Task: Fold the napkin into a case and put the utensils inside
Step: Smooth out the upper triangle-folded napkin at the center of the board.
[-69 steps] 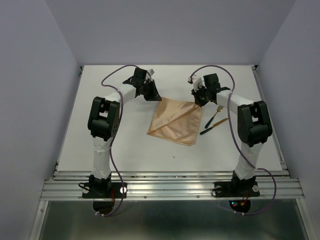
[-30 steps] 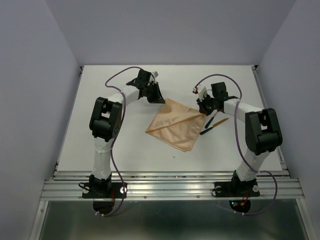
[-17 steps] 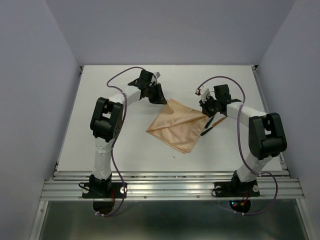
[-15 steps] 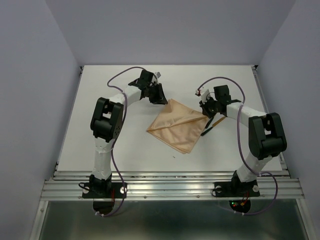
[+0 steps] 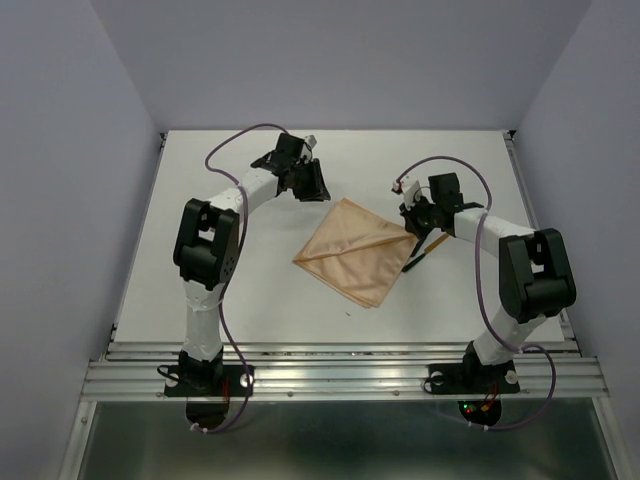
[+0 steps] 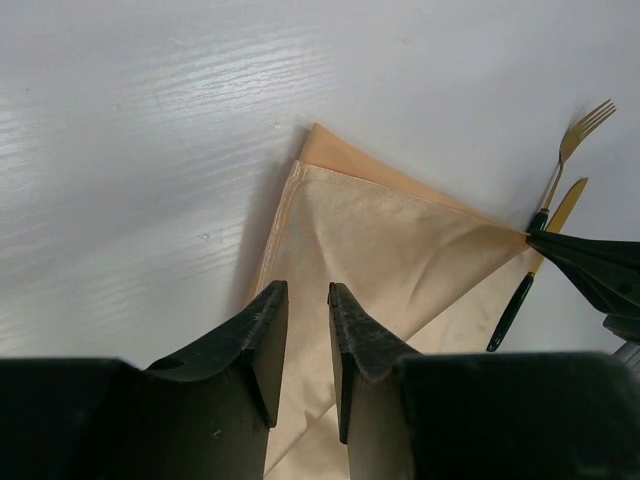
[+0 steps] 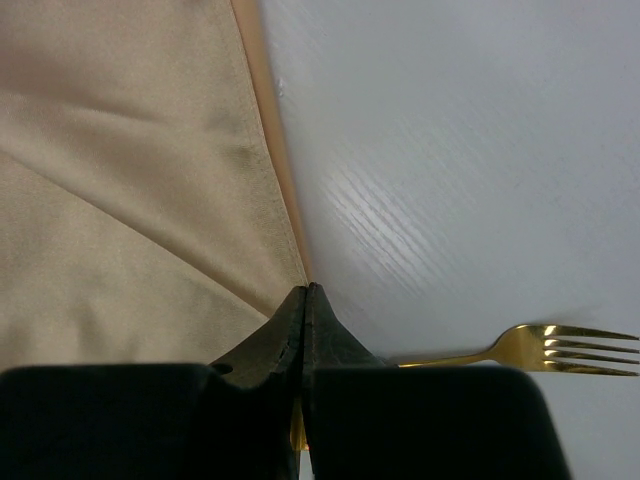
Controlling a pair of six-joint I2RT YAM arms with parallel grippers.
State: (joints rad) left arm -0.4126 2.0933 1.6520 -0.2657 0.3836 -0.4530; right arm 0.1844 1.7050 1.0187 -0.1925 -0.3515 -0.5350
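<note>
The peach-orange napkin [image 5: 355,250] lies folded in the middle of the table, with a diagonal crease running to its right corner. My right gripper [image 5: 411,229] is shut on that corner [image 7: 305,288], its tips low at the table. My left gripper [image 5: 316,189] hovers open over the napkin's far-left corner [image 6: 307,290], with nothing between its fingers. The utensils lie just right of the napkin: a gold fork [image 6: 575,135] and a gold knife [image 6: 565,205] with dark handles. In the top view my right arm covers most of them, and only the knife handle [image 5: 414,260] and part of its blade show clearly.
Purple cables [image 5: 235,145] loop above both arms. The white table [image 5: 250,290] ends in a metal rail at the near edge [image 5: 340,375], and grey walls close in the far side and both other sides.
My left gripper has opened, let go of the napkin's far-left corner and drawn back a little. The right gripper stays shut at the right corner, hardly moved.
</note>
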